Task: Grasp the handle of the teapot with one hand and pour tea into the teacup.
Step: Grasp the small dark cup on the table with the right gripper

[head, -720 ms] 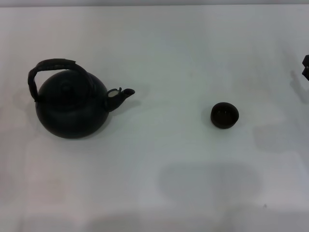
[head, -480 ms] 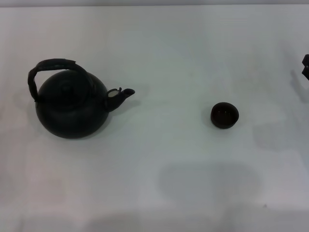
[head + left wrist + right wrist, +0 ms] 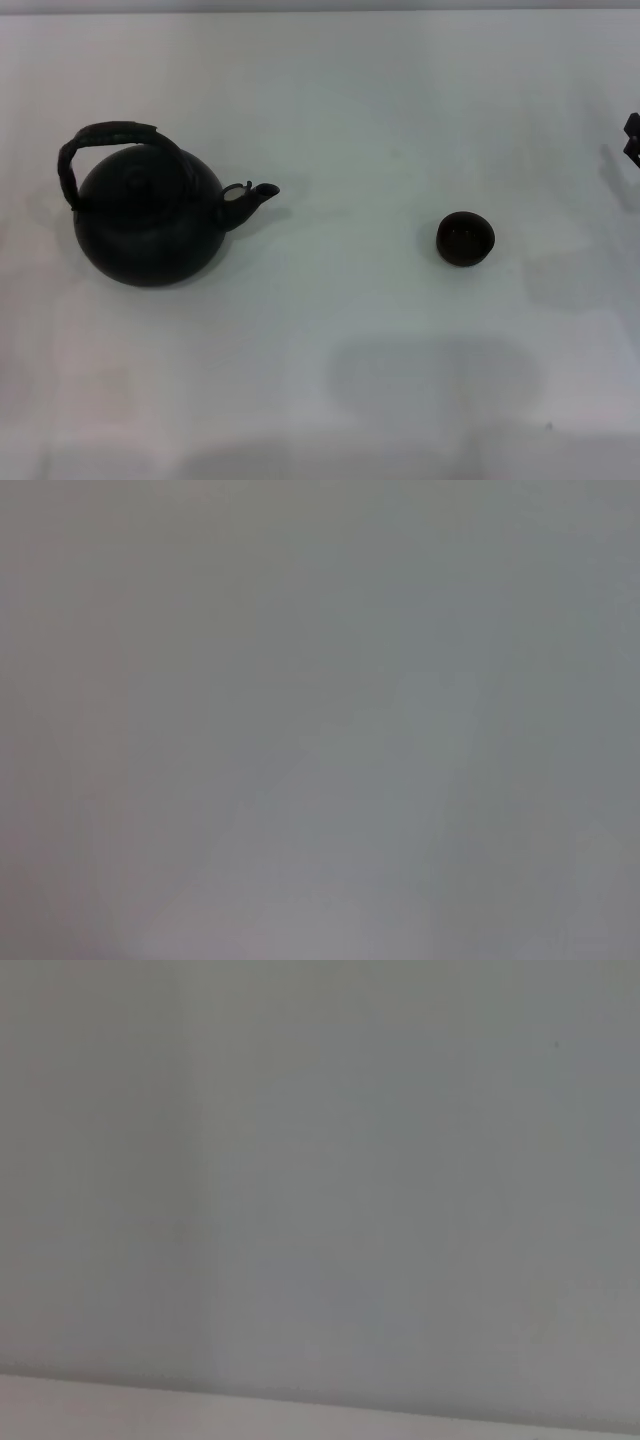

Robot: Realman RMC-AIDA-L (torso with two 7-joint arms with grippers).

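teapot (image 3: 150, 225) sits upright on the left of the white table (image 3: 350, 100), handle (image 3: 105, 135) arched over it, spout aimed at the tiny teacup (image 3: 465, 239) well off to the right. right gripper (image 3: 633, 138) just peeks in at the right edge, can't tell its grip. left gripper isn't visible.

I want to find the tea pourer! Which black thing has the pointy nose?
The teapot, the big round one on the left. Its spout points toward the tiny teacup, which has none.
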